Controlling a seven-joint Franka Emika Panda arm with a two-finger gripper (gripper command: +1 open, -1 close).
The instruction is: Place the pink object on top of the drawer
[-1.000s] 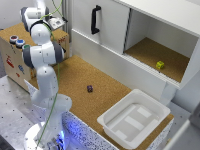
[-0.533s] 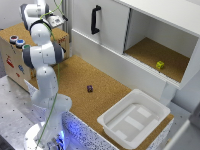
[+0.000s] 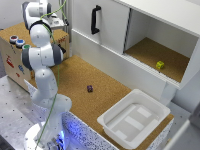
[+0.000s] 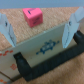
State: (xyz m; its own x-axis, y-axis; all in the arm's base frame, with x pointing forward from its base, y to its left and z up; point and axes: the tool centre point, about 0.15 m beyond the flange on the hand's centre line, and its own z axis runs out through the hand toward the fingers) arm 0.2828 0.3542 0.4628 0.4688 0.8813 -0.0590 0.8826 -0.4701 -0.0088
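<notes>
The hand (image 4: 42, 27) hangs open, the pink cube (image 4: 33, 17) resting free beyond its fingers; I'd lift straight up, nudging nothing.

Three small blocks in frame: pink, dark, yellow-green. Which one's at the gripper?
The pink block, seen ahead of the open gripper in the wrist view. The dark block lies on the cork floor; the yellow-green block sits inside the cabinet.

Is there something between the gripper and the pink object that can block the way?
Nothing visible blocks it. In the wrist view the gripper is open, and the pink object lies on the cork surface just beyond its fingers. The exterior view does not show the pink object.
</notes>
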